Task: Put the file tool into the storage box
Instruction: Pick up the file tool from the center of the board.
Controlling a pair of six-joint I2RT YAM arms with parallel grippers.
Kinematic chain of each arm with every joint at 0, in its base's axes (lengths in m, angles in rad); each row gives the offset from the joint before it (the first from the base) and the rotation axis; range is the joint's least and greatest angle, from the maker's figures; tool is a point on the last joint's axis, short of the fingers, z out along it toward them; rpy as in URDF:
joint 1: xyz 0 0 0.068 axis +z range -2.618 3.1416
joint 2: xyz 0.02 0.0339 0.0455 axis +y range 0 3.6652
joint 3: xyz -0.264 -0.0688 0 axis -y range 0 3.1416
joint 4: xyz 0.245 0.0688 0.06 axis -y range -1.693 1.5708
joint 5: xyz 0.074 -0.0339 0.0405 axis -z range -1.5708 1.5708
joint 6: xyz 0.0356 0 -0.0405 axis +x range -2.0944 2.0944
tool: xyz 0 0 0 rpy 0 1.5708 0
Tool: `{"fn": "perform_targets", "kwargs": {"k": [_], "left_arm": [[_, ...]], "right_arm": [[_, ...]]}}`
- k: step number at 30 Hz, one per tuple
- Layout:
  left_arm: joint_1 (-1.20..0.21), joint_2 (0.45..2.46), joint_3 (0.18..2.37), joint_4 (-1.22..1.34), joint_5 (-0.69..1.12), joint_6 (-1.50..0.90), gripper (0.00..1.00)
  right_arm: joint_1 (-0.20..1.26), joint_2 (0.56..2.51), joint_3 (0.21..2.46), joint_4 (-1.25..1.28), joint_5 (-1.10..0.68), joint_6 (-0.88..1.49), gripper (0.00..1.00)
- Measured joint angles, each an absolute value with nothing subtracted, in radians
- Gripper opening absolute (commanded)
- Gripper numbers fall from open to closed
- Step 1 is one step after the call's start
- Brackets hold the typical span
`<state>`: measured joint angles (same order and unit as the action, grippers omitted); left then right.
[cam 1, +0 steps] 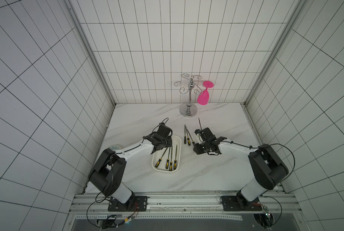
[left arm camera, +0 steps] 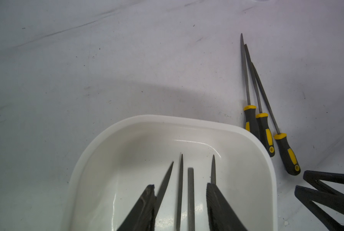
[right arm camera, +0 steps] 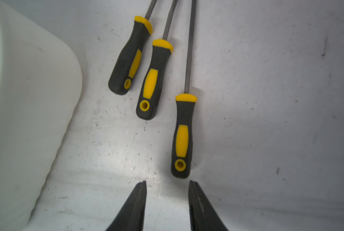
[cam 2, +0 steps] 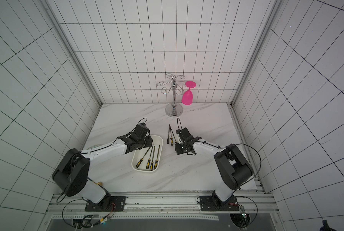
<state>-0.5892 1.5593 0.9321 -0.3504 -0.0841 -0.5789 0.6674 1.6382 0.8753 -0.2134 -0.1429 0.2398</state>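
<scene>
Loose files [cam 1: 188,141]: three beside storage box [cam 1: 164,170], long axes along its length, tips toward its far end.
Left gripper [left arm camera: 180,186]: fingers apart, above box.
Right gripper [right arm camera: 167,183]: fingers apart, empty.

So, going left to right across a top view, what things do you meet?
Small round patterned plate → white shallow rectangular plastic storage box → three yellow-and-black-handled files lying on the marble → pink goblet hanging upside down.

Left gripper [left arm camera: 180,186] hangs over the storage box [left arm camera: 127,124], jaws apart, empty; right gripper [right arm camera: 167,182] sits low beside that box, jaws parted, empty.
</scene>
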Motion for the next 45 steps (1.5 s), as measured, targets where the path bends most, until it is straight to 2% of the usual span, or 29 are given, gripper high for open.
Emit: {"fn": "perform_targets", "kwargs": {"k": [10,13,15,20,21,31,36,45], "left_arm": [[-0.589,1.559,0.931,-0.330,-0.065,-0.587,0.45],[-0.589,1.559,0.931,-0.322,-0.058,-0.587,0.45],[-0.589,1.559,0.931,-0.315,-0.056,-0.587,0.49],[-0.589,1.557,0.916,-0.295,-0.046,-0.593,0.58],[-0.589,1.554,0.910,-0.289,-0.040,-0.595,0.59],[-0.589,1.500,0.854,-0.189,0.053,-0.609,0.70],[-0.589,1.462,0.843,-0.124,0.081,-0.613,0.71],[-0.589,1.484,0.862,-0.047,0.122,-0.619,0.70]], "right_arm": [[0.650,1.704,0.918,-0.196,-0.102,0.238,0.39],[0.647,1.732,0.937,-0.189,-0.096,0.236,0.36],[0.647,1.738,0.940,-0.183,-0.094,0.235,0.30],[0.647,1.739,0.940,-0.180,-0.088,0.239,0.01],[0.647,1.738,0.939,-0.179,-0.088,0.241,0.00],[0.659,1.654,0.901,-0.154,-0.133,0.244,0.00],[0.702,1.559,0.878,-0.097,-0.241,0.232,0.00],[0.754,1.518,0.863,-0.056,-0.374,0.184,0.00]]}}
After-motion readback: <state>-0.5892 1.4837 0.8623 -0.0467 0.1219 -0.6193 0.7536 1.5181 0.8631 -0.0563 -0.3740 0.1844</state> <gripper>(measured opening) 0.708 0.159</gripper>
